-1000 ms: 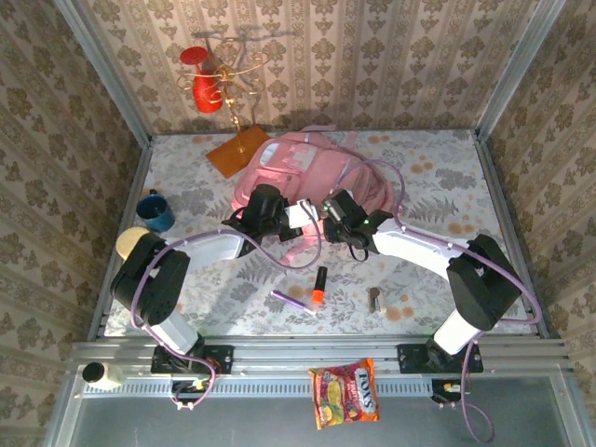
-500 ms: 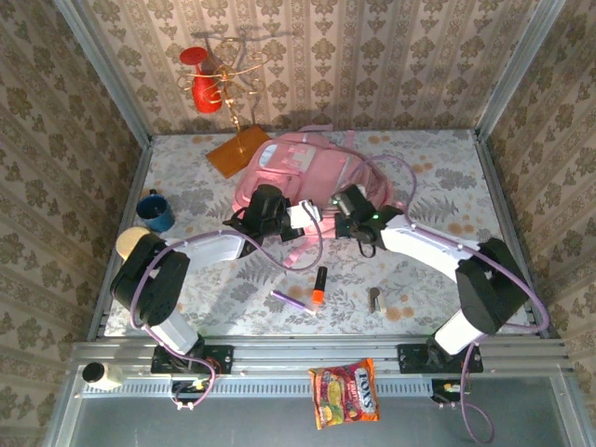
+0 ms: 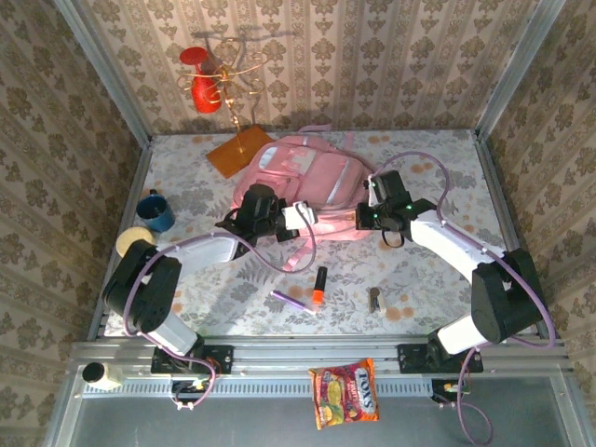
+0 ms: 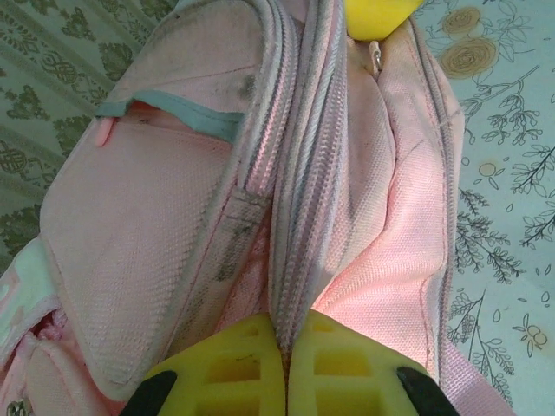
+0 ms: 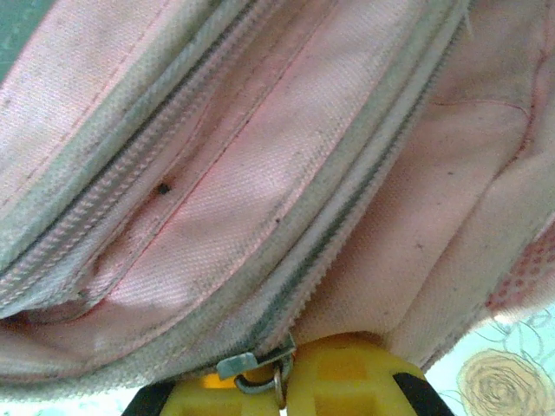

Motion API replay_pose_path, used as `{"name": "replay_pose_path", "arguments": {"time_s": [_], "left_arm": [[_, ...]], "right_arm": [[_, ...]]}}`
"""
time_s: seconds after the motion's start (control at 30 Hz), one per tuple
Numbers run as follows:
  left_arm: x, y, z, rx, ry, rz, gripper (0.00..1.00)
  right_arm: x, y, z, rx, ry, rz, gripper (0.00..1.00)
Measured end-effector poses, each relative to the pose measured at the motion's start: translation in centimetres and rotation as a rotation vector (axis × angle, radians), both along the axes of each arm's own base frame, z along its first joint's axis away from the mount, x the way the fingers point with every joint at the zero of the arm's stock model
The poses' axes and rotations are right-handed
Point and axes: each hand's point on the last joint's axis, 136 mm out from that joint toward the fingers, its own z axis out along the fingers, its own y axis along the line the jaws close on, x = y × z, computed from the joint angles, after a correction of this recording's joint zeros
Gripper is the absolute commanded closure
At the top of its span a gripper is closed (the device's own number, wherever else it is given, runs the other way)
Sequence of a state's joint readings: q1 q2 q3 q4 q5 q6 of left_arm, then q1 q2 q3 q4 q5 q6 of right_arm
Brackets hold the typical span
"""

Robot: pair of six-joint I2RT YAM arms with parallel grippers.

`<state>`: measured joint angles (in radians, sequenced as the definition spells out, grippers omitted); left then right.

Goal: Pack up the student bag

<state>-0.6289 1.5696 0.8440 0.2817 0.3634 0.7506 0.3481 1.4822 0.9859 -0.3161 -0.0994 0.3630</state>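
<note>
The student bag (image 3: 307, 169), a soft pink backpack, lies flat in the upper centre of the floral table (image 3: 447, 270), with both arms reaching in to its near edge; the left gripper (image 4: 285, 345) is pinched tight on the grey zip band along the bag's seam, yellow pads pressed together with the fabric caught between them; the right gripper (image 5: 284, 383) is likewise clamped, its jaws closed at the metal zip pull (image 5: 258, 371). The grip looks deliberate: one arm appears to anchor the band and keep it taut so the other can draw the slider along, presumably to open a compartment for packing. A yellow fingertip (image 4: 380, 10), cut off at the top edge of the left wrist view, sits just above a second small pull, most likely the other arm's. Whether any compartment is yet open cannot be told; the bag's inside is out of sight and the arms cover its lower edge from above. Waiting near the bag, lower centre, are an orange-and-black marker (image 3: 319, 285) and a purple pen (image 3: 291, 300), with a small metal item (image 3: 374, 300) to their right, too small to identify. At left stands a blue mug (image 3: 155, 210); a pale yellow round object (image 3: 130, 239) beside it is half hidden by the left arm. A snack packet (image 3: 345, 393) lies on the near ledge at bottom centre.
</note>
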Motion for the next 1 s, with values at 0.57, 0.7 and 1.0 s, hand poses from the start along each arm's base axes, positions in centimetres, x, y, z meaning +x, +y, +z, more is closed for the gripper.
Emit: {"name": "replay_pose_path", "arguments": {"time_s": [0.57,0.7,1.0], "left_arm": [[-3.0,-1.6,2.4,0.026,0.027,-0.002,0.26],[-3.5,-5.1,2.0,0.075,-0.001,-0.06,0.27],[-2.1,-6.9,-0.1,0.168,-0.053,-0.055,1.0]], "right_arm": [[-4.2,1.8,1.9,0.137,-0.081,0.127,1.0],[-4.7,2.9,2.0,0.16,-0.068,0.148,1.0],[-4.9,3.4,2.0,0.183,-0.058,0.137,1.0]]}}
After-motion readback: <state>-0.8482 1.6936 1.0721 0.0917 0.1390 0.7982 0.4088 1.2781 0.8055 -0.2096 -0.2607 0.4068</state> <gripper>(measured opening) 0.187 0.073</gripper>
